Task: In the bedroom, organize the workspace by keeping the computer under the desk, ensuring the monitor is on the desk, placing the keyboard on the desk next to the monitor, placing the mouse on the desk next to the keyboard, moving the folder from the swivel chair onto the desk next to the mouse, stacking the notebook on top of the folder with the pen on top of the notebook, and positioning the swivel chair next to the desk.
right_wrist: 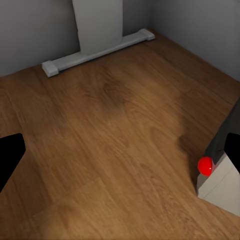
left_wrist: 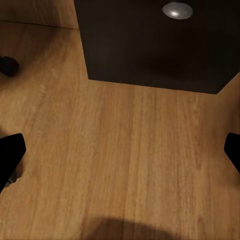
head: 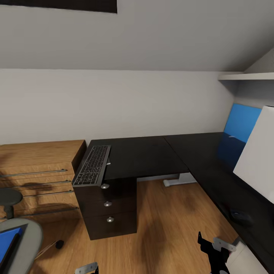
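The flat dark keyboard [head: 91, 166], grey-black keys in rows, overhangs the black desk's [head: 144, 156] left edge; both grippers gape wide, empty.

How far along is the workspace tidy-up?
Early. Done: the monitor and mouse sit on the desk. In hand: nothing; the left pincer and right pincer are open over the floor. Left: the keyboard lies at the desk's far end, away from the monitor, and the folder is on the swivel chair.
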`<state>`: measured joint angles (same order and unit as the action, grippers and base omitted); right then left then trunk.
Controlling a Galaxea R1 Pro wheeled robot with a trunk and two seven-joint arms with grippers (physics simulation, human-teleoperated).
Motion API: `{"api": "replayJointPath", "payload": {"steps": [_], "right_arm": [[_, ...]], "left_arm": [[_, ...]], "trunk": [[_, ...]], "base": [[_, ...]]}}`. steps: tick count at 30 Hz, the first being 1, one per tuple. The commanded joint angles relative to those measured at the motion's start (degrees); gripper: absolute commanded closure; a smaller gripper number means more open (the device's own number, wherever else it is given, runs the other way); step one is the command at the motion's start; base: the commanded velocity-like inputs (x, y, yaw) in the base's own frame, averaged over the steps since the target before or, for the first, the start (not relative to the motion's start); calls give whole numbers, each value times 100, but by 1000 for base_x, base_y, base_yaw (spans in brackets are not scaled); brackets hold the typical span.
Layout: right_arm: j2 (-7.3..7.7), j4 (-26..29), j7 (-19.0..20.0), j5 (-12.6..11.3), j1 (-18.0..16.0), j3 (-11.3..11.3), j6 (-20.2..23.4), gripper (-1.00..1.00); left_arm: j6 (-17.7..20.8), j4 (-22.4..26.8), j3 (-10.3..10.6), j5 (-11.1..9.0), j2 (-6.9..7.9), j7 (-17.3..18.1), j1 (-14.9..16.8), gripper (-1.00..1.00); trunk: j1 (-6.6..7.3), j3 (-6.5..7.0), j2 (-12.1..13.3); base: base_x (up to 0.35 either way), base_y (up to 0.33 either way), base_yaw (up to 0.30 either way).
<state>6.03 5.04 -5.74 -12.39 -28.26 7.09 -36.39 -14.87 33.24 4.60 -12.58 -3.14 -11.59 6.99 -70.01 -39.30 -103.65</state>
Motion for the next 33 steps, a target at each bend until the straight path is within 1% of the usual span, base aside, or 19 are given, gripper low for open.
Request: {"api": "replayJointPath", "payload": {"steps": [1, 8, 20, 33], "right_arm": [[-2, -3, 7, 0, -4, 21, -15, -100], [-5, -3, 3, 0, -4, 27, -16, -100], [-5, -3, 3, 0, -4, 29, -25, -100], [-5, -3, 3, 0, -4, 29, -22, -100]], "left_arm": [[-25, -2, 46, -51, 6, -45, 4, -100], [-25, -2, 42, -44, 6, -45, 4, -100], [-27, -1, 59, -42, 6, -36, 4, -100], [-23, -2, 60, -51, 5, -36, 4, -100]], "trunk": [[1, -6, -2], [1, -23, -2], [1, -26, -2], [286, 207, 519]], "base": [[0, 0, -35], [0, 0, -110], [0, 0, -11], [0, 0, 0]]}}
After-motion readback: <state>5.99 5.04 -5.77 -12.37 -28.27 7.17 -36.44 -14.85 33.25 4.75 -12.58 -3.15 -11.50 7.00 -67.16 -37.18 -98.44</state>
